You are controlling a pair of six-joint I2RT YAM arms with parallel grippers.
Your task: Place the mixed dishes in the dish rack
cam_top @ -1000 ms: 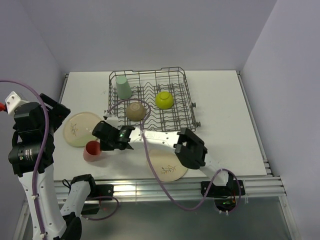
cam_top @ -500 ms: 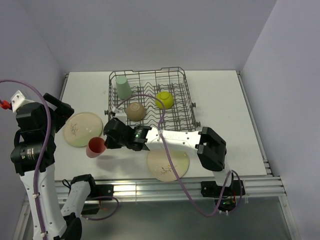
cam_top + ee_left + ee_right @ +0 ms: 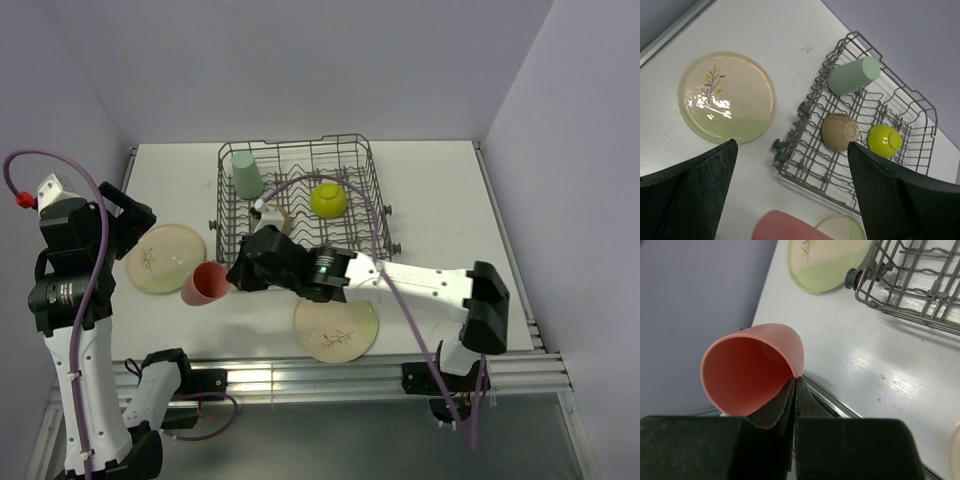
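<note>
The coral-pink cup (image 3: 207, 283) hangs tilted on its side above the table, left of the dish rack (image 3: 372, 180). My right gripper (image 3: 237, 277) is shut on its rim, one finger inside the cup (image 3: 752, 370) and one outside (image 3: 796, 382). The rack (image 3: 805, 107) holds the mint-green cup (image 3: 245, 175), the lime-green bowl (image 3: 329, 199) and a tan bowl (image 3: 840, 131). One cream plate (image 3: 163, 257) with a sprig lies left of the rack, another (image 3: 336, 327) near the front edge. My left gripper (image 3: 792, 145) is open and empty, high over the left side.
The right arm (image 3: 400, 280) stretches across the front of the rack and hides the tan bowl in the top view. The table's front rail (image 3: 300, 375) runs close below the near plate. Walls close the table at the back and sides.
My right gripper has lifted the coral-pink cup off the table, tipped it onto its side and carried it a little right toward the rack. The left arm has shifted slightly.
</note>
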